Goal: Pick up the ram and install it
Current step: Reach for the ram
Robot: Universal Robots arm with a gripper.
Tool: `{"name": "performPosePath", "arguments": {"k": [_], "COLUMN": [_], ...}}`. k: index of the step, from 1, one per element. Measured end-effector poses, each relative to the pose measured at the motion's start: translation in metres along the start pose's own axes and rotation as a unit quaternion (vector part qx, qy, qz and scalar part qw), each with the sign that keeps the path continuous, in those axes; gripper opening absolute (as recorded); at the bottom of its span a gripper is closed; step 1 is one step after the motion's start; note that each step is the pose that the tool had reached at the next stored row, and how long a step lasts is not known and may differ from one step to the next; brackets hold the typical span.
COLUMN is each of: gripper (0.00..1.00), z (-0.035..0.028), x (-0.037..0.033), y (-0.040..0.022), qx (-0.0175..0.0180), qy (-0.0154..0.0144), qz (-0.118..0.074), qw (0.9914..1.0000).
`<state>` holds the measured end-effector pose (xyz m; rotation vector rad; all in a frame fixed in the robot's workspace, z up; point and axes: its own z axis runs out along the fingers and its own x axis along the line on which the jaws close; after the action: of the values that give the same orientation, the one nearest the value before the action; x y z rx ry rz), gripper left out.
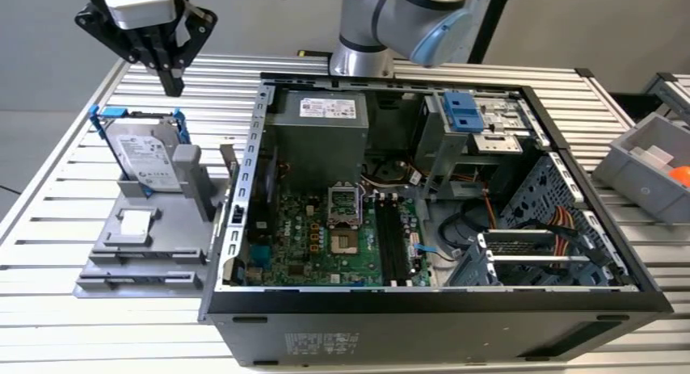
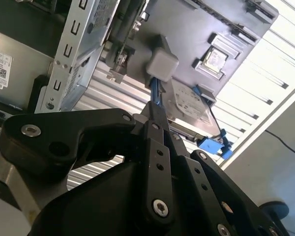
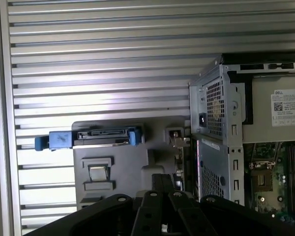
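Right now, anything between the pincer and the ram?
Nothing visible. The pincer hangs in open air over the grey fixture. The ram stands on edge there, open from above, with a grey post close beside it and the hard drive further off.

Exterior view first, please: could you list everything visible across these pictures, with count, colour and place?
case: 1, black, open, mid-table.
motherboard: 1, green, inside the case.
power supply: 1, grey, inside the case, far end.
hard drive: 1, grey with blue rails, leaning on the stand.
stand: 1, grey, at the exterior view's left of the case.
ram: 1, likely the thin upright stick between stand and case; colour unclear.
bin: 1, grey, the exterior view's right edge.
table: 1, silver slats.
arm: 1, grey and blue, behind the case.
claw: 1, black, shut, above the stand.
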<state>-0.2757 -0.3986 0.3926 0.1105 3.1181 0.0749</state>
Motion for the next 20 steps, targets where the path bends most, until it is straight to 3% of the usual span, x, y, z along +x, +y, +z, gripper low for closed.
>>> {"name": "performPosePath", "arguments": {"k": [11, 20], "gripper": [0.0, 0.0], "z": [-0.0004, -0.0006], "x": [0.0185, 0.0285], "y": [-0.0013, -0.002], "qx": [0.0, 0.0], "qy": [0.0, 0.0], "qz": [0.0, 0.0], "qw": [1.0, 1.0]}}
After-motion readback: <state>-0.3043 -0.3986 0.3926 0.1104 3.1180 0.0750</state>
